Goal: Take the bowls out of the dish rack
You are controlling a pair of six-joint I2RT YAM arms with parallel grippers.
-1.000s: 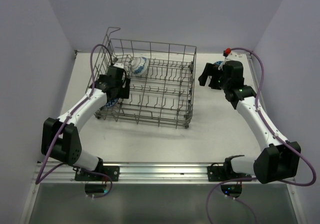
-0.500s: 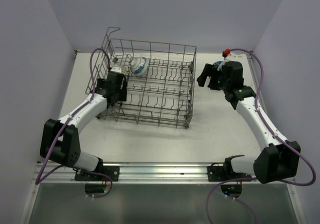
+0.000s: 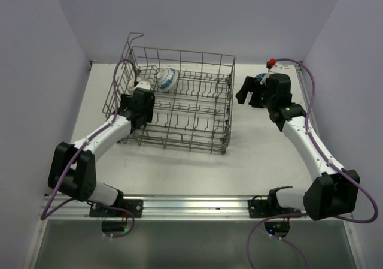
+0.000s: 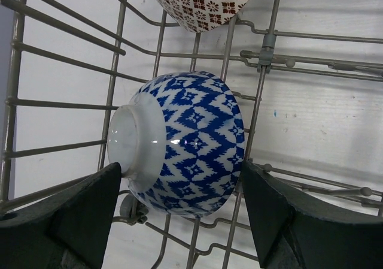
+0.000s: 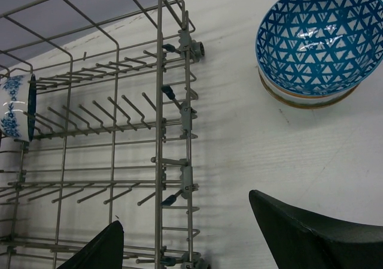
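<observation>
Wire dish rack [image 3: 179,110] on desk [image 3: 257,155], L of centre, raised handle at far L corner. In rack's L end, among tines: blue/wht diamond-pattern bowl [image 4: 190,143] lying on side, white foot ring twd L side of wrist view. L end effector [image 4: 181,168] down inside rack, spread wide, one finger [image 4: 66,221] either side of that bowl. Both tips v. close to it; touching or not, can't tell. Just beyond, same end of rack: red/brown patterned bowl [image 4: 203,2], only part in frame. Nr far wall of rack: blue/wht floral bowl [image 3: 166,79], standing on edge btwn tines.

R end effector [image 3: 248,92] outside rack, nr its R wall, above desk, jaws wide apart, holding nothing. On desk close by, twd far R corner: blue triangle-pattern bowl [image 5: 320,35], upright, sitting in a 2nd bowl [image 5: 299,98] w/ orange-ish rim band. Stack apart from rack, not touching it. In R wrist view: rack's R wall side-on, floral bowl at far L edge. Small red item [image 3: 271,61] at far edge by R arm's cable, too small to tell what.
</observation>
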